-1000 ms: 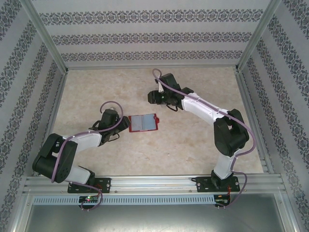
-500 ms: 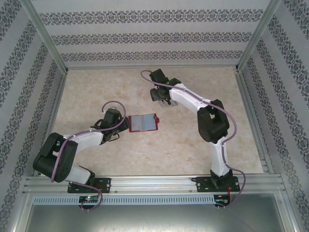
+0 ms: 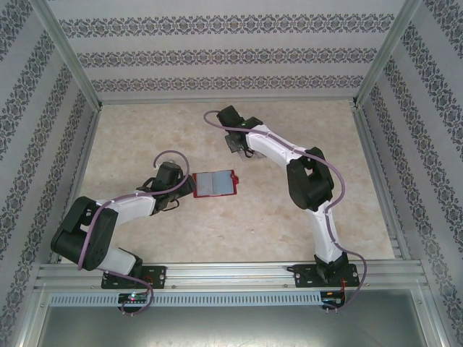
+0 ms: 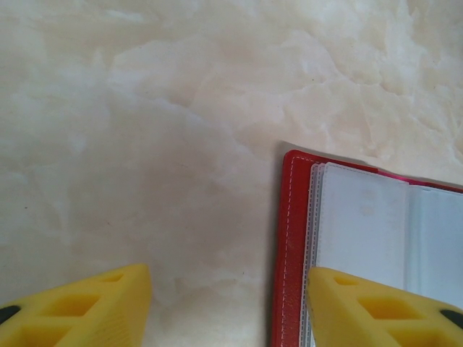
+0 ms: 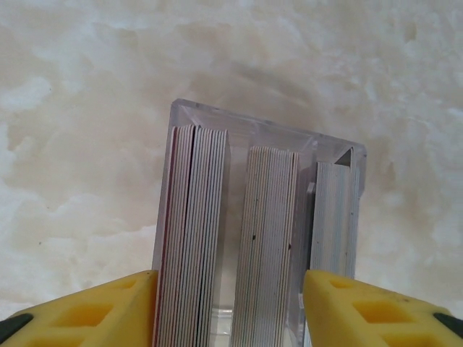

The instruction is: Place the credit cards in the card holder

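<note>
Noted over the last second: right arm drawn in at the elbow, right pincer carried a little toward 11 o'clock, now lined up over the clear stand. From the wrist: jaws apart, flanking three upright stacks of cards, no card pinched yet. Likely meaning: first pick about to start, nothing loaded so far. No shift at the left pincer: parked at 9 o'clock of the open holder, jaws apart, one finger over the red edge, the other over bare table. Holder flat near table centre, pockets up, stand near at its 12 to 1 o'clock. Pale marbled top, matt. Patterned wallpaper on three sides, aluminium rail at 6 o'clock.
</note>
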Controlling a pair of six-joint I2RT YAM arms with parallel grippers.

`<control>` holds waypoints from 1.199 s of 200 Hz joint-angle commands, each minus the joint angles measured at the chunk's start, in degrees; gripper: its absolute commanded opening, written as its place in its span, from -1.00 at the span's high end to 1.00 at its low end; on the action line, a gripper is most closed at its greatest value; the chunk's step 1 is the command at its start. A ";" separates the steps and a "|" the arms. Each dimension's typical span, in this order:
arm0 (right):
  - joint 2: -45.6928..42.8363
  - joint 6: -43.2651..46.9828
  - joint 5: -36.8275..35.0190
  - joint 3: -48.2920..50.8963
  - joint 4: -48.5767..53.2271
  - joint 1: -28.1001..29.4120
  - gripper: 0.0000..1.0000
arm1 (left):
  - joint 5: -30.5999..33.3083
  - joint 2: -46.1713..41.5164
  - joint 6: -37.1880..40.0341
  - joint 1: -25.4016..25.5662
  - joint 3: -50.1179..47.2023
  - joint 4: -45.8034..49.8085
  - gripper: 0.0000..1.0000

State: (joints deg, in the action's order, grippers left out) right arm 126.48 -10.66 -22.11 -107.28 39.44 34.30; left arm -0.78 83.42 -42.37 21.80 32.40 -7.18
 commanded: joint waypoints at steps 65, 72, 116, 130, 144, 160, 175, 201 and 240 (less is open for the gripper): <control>-1.66 6.04 -10.39 -0.91 2.44 1.27 0.09 | 0.82 0.38 1.28 0.70 1.46 1.53 -0.19; -1.69 6.27 -11.02 -0.94 2.54 1.41 0.10 | 0.86 0.40 1.05 0.65 1.29 1.38 -0.19; -1.52 8.08 -13.08 -1.83 2.61 2.16 0.13 | 0.33 0.17 1.43 0.72 1.06 0.79 -0.20; -1.32 8.42 -13.14 -2.05 2.70 2.32 0.17 | 0.17 0.64 1.32 0.66 1.03 0.72 -0.20; -1.32 9.01 -13.80 -2.10 2.49 2.42 0.25 | 0.16 0.91 1.63 0.69 1.59 1.56 -0.20; -1.41 8.99 -13.34 -2.05 2.62 2.40 0.36 | 0.29 0.62 1.50 0.72 1.44 1.21 -0.20; -1.41 8.89 -12.45 -2.30 3.00 2.51 0.51 | 0.12 0.97 1.32 0.69 1.39 1.03 -0.20; -1.50 8.67 -12.25 -2.14 2.93 2.50 0.81 | -0.11 1.49 1.82 0.74 2.24 1.85 -0.20; -1.98 7.48 -8.46 -2.31 3.62 2.37 1.00 | -0.63 2.70 1.85 0.71 2.96 2.36 -0.20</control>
State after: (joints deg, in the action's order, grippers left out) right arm 126.48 -2.20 -31.79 -107.98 41.06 36.88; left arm -1.08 84.88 -42.13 21.80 33.43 -6.59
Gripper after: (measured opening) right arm 0.067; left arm 0.602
